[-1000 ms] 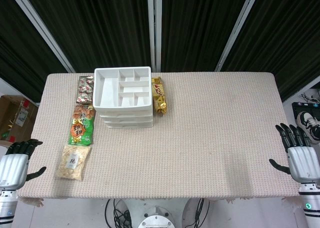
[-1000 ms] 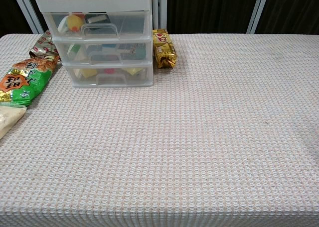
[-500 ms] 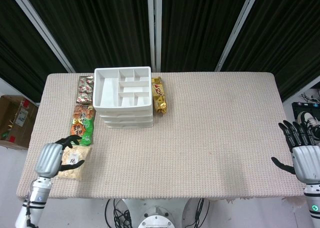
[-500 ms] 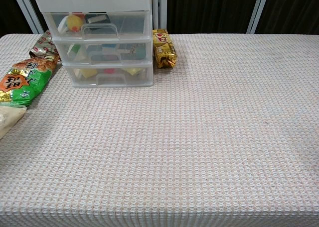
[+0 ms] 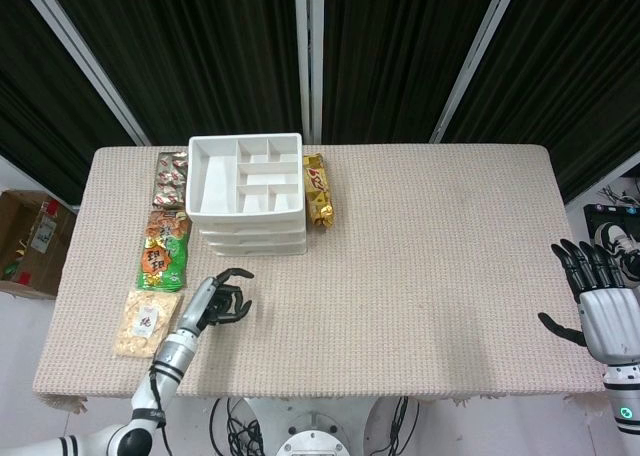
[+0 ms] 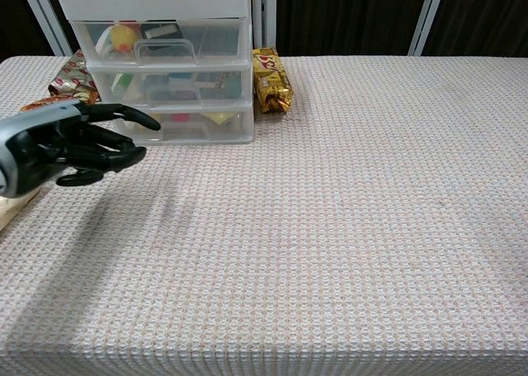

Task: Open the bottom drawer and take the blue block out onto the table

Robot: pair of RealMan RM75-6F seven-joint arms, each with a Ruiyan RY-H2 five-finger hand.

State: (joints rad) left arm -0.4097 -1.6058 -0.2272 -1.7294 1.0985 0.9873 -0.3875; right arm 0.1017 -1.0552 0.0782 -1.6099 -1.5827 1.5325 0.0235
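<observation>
Woven cloth: a beige waffle-textured cover is lying over the whole table [image 6: 346, 227], from the near edge to the dark curtains.
Right hand [image 5: 600, 301]: hanging off the table's near right corner, about 4 o'clock from the table's middle; fingers are standing spread and straight, gripping nothing.
Left hand [image 6: 58, 145]: hovering over the cloth at about 8 o'clock from the middle, near the drawers' front; black fingers [image 6: 124, 112] are half curled, pointing right along the drawers' front, holding nothing.
Pale snack bag [image 5: 145, 323]: lying flat at the hand's 9 o'clock, near the front left edge.
Green snack bag [image 5: 163, 253]: lying beyond the pale one, just left of the drawer unit.
Drawer unit [image 5: 245, 191]: a white plastic frame is standing at 11 o'clock, three clear drawers stacked, long side running left to right, fronts facing the robot.
Bottom drawer [image 6: 186, 124]: sitting closed, handle [image 6: 180, 127] facing the near edge.
Blue block: I cannot tell which shape behind the clear fronts it is.
Top tray [image 5: 246, 173]: white compartments are facing upward.
Gold packet [image 5: 318, 190]: resting against the unit's right side, long axis near to far.
Red-patterned packet [image 5: 170, 180]: lying at the unit's far left.
</observation>
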